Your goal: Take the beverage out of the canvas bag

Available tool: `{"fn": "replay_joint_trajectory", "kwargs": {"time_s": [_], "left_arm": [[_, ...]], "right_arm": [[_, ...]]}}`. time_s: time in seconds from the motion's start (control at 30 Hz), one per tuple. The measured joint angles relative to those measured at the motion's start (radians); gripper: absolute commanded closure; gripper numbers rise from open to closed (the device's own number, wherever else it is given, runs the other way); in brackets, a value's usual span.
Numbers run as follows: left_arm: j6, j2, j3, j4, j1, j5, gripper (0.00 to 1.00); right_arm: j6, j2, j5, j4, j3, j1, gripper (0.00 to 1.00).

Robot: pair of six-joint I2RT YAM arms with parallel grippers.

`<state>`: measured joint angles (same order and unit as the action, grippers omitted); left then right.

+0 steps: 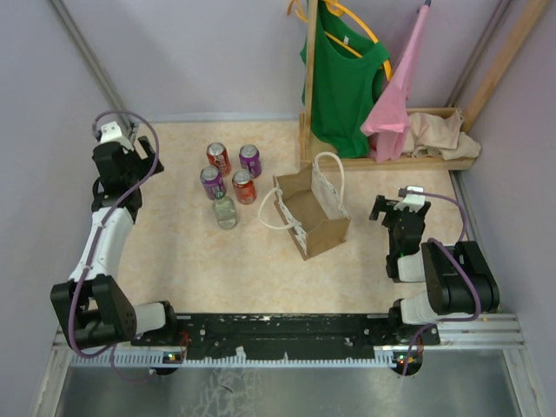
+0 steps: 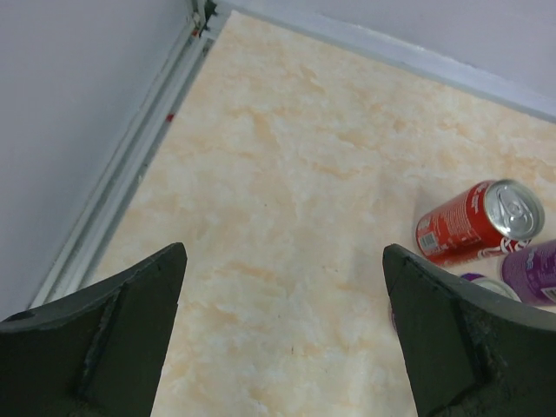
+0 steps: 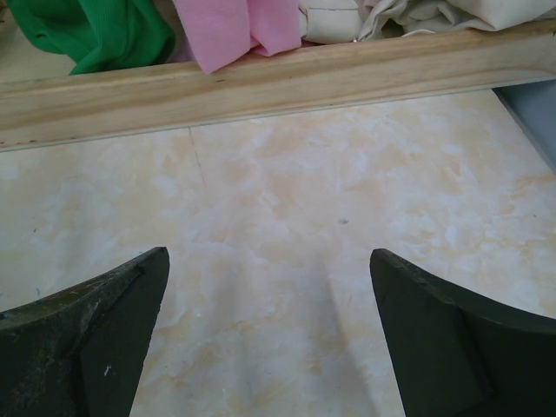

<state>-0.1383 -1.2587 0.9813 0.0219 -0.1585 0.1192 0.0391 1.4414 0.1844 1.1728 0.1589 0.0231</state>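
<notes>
A marbled beige table (image 1: 174, 269) boxed in by lilac walls (image 1: 217, 52); the canvas bag (image 1: 313, 217) stands upright mid-table, four cans (image 1: 230, 184) clustered just to its left; left gripper (image 2: 282, 254) and right gripper (image 3: 269, 256) both spread wide, holding and touching nothing.

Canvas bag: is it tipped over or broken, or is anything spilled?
No spill or damage shows. The canvas bag seems upright, one rope handle drooping sideways. The cans stand together beside it. Only the beige cloth lies crumpled on the wooden rack.
</notes>
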Motion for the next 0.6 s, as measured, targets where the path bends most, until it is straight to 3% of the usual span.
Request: {"fn": "replay_joint_trajectory", "kwargs": {"time_s": [0.6], "left_arm": [[-0.068,0.03,-0.095,-0.023,0.002,-0.049,0.0]], "right_arm": [[0.0,0.0,0.0,0.0,0.0,0.0,0.01]]}}
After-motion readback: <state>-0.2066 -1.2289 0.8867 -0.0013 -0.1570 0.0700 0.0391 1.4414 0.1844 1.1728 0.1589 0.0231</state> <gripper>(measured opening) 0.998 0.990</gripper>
